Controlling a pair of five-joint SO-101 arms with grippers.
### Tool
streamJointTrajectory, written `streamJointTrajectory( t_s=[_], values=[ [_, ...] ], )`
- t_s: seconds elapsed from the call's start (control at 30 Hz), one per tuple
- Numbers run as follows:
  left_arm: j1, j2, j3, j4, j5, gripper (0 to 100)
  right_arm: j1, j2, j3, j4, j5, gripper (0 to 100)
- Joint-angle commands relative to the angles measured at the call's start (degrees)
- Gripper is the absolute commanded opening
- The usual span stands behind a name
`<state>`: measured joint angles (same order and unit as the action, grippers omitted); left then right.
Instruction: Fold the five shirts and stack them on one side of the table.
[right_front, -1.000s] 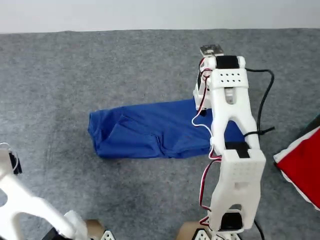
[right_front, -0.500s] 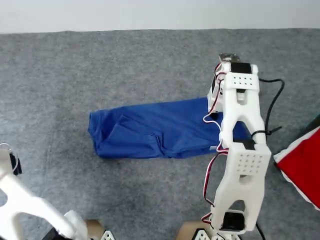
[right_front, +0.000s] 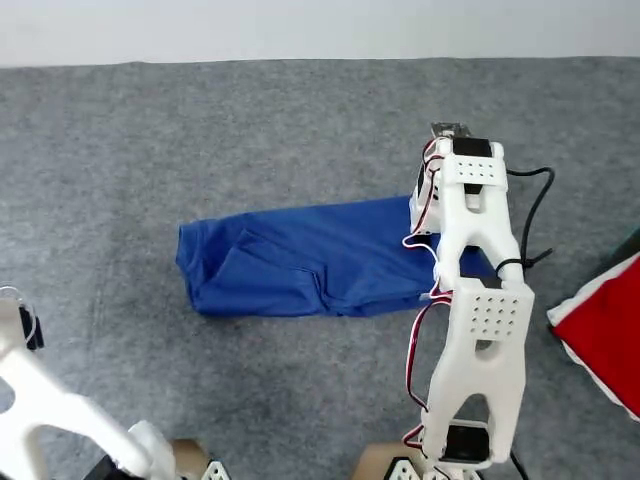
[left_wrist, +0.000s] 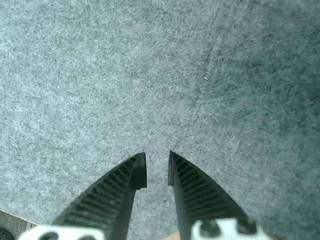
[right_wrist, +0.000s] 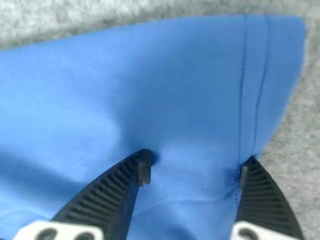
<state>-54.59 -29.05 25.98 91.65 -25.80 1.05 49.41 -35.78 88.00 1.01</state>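
On the blue shirt (right_front: 300, 262), right end effector (right_wrist: 194, 173) gapes.

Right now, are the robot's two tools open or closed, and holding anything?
Left tool: open a crack, empty, above the grey mat.
Right tool: wide open, tips on the blue shirt.

Spreading over the table (right_front: 100, 330) edge to edge: speckled grey felt mat (right_front: 300, 120), evenly lit. Running behind its far edge: plain pale wall (right_front: 300, 30), meeting it straight.
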Motion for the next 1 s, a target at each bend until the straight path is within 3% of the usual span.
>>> streamJointTrajectory(
  t_s=[0.0, 0.17, 0.47, 0.97],
  values=[
    [0.44, -1.23, -1.98, 0.62, -0.53, 9, 0.22, 0.92, 0.62, 2.07, -0.62, 23.9],
    [0.44, -1.23, -1.98, 0.62, -0.53, 9, 0.66, 0.40, 0.53, 1.98, 1.05, 0.2],
    [0.44, -1.23, -1.98, 0.53, -0.53, 9, 3.12, -4.62, 0.53, 4.18, 7.56, 1.0],
    [0.44, -1.23, -1.98, 0.53, -0.26, 9, 19.12, -11.65, 0.53, 1.80, 24.09, 1.0]
  ],
)
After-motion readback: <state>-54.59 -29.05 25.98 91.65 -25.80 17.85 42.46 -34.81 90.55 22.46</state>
